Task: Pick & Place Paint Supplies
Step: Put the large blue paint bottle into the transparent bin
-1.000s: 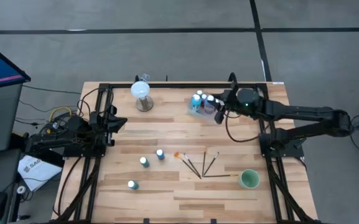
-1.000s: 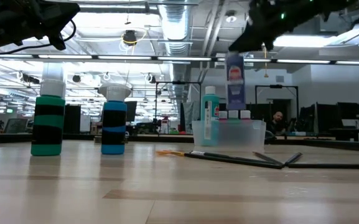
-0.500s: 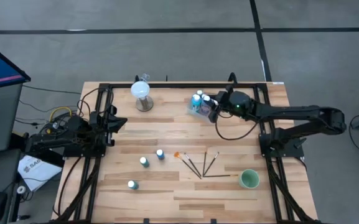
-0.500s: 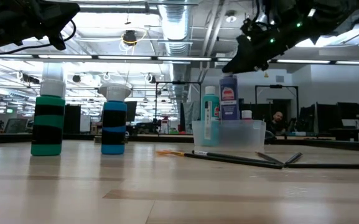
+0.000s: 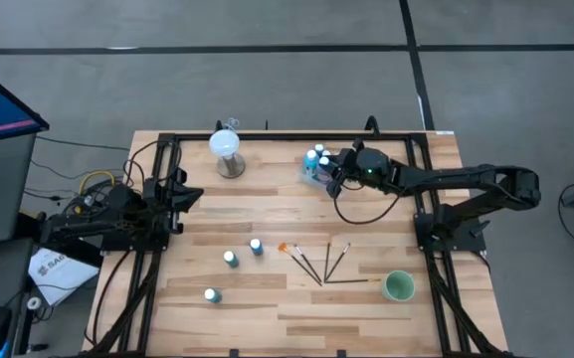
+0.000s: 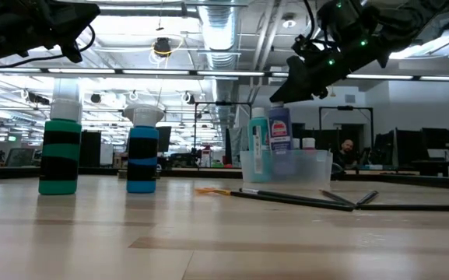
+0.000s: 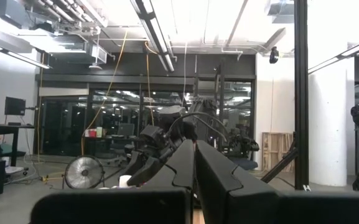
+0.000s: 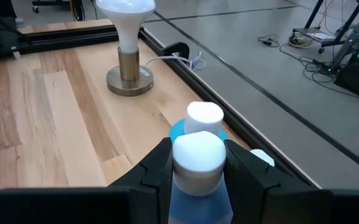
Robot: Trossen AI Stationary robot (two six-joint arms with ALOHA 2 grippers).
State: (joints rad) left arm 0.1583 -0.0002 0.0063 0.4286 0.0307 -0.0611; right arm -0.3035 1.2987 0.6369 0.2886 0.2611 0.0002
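Nearest the table's front edge stood one teal paint bottle [image 5: 211, 295], and beyond it two more, a teal one [image 5: 230, 259] and a blue one [image 5: 256, 246], all well apart from the clear bin [image 6: 286, 166] at the far side. To the right of those bottles, between them and a green cup [image 5: 398, 286], lay the paintbrushes [image 5: 321, 264], fanned on the wood, the orange-tipped one [image 5: 288, 250] on the side toward the bottles. Farther back, the right gripper [image 8: 196, 163] hung over the clear bin with its fingers clamped on the white cap of a blue bottle [image 6: 279, 132], whose lower part was down inside the bin beside a teal bottle [image 6: 257, 138]. The white globe lamp [image 5: 228, 149] stood well left of the bin, near the far edge. The left gripper [image 7: 195, 163] waited off at the table's left edge, far from the bin, its fingers pressed together.
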